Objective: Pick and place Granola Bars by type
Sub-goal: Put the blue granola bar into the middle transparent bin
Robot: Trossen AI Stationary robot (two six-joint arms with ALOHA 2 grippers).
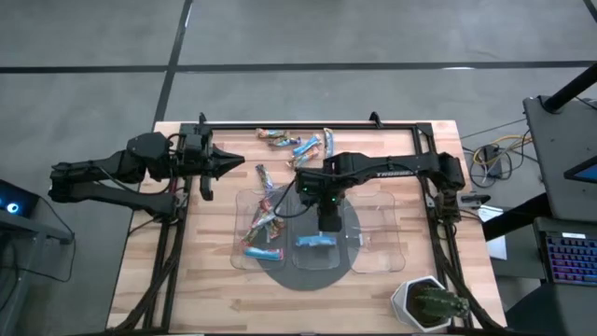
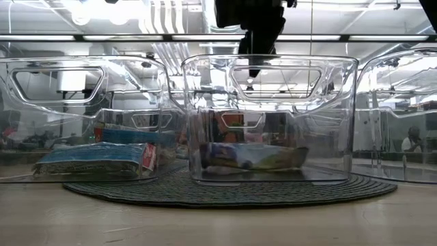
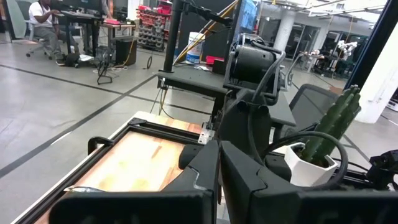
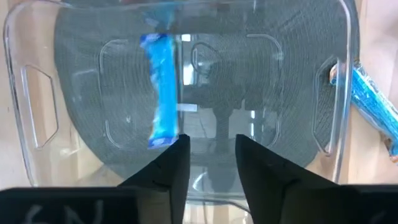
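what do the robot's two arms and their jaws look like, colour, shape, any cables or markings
Both arms are matt black with chunky, rounded joint housings. The right arm carries pale lettering along its long link, too small to read, and a small green light near its wrist. Its right gripper ends in two flat, dark, wedge-shaped jaws. The left arm tapers to the pointed left gripper. Black cables loop beside both wrists.

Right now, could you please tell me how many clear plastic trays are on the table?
3, in a row: left tray holds several bars; middle tray, under the right gripper, holds one blue bar; right tray shows none. None seems hidden.
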